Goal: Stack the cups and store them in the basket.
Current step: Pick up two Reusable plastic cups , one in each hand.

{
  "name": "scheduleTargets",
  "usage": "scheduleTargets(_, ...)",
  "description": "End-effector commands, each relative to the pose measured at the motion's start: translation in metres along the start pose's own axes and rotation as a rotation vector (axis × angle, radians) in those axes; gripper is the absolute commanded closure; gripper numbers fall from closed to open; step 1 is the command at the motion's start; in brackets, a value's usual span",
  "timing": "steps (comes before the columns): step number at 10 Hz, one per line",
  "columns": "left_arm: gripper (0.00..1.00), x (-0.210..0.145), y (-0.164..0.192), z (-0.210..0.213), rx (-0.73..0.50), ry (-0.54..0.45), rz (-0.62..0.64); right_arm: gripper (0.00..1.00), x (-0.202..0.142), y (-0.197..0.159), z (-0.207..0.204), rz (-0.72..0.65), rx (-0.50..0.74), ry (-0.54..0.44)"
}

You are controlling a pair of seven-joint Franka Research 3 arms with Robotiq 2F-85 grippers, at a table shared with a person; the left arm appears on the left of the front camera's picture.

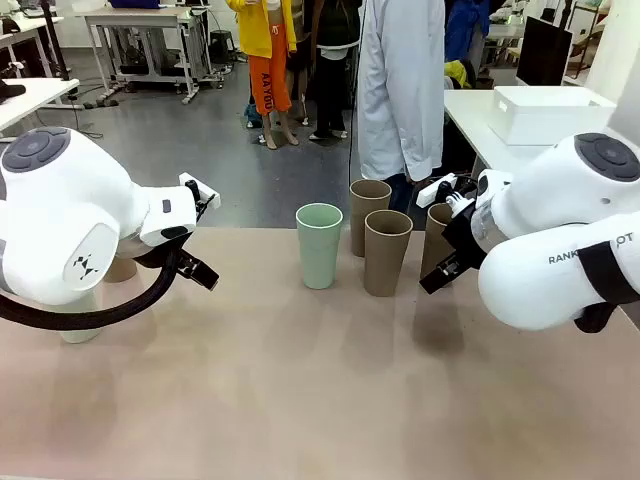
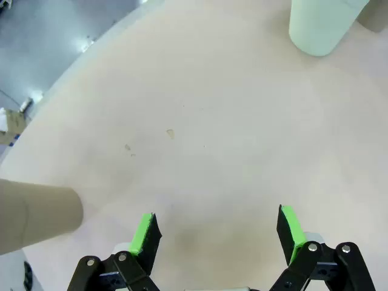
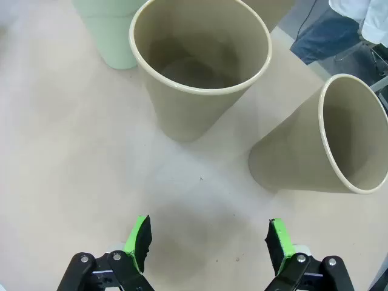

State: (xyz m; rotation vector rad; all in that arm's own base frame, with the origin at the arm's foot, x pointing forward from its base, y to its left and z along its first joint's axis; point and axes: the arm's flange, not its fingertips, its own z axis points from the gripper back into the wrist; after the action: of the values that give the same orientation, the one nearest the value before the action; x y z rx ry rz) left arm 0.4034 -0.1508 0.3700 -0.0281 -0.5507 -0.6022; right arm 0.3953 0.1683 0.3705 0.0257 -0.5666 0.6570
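The mint green cup (image 1: pixel 319 245) stands upright near the middle of the tan surface (image 1: pixel 300 400). Just to its right is the front tan cup (image 1: pixel 386 252). The rear tan cup (image 1: pixel 369 214) stands behind and to the right of the mint green cup. A third tan cup (image 1: pixel 436 238) is farther right of it, partly hidden by the right arm. Well to the left of the mint green cup, a fourth tan cup (image 1: pixel 120 268) peeks out behind the left arm. The white basket (image 1: pixel 550 115) sits on a separate table, far right and behind the mint green cup.

The left gripper (image 2: pixel 218 227) hangs over bare surface with its fingers apart and nothing between them. The right gripper (image 3: pixel 206 233) also has its fingers spread and empty, just short of the front tan cup.
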Motion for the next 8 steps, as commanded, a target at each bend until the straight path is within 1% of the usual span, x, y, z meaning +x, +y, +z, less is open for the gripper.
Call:
scheduleTargets(1, 0.00, 0.0001, 0.0000, 0.0001, 0.000, 0.000, 0.000, 0.00, 0.0000, 0.0000, 0.0000, 0.000, 0.000, 0.000)
scheduleTargets(8, 0.00, 0.0001, 0.0000, 0.0001, 0.000, 0.000, 0.000, 0.00, 0.0000, 0.0000, 0.0000, 0.000, 0.000, 0.000)
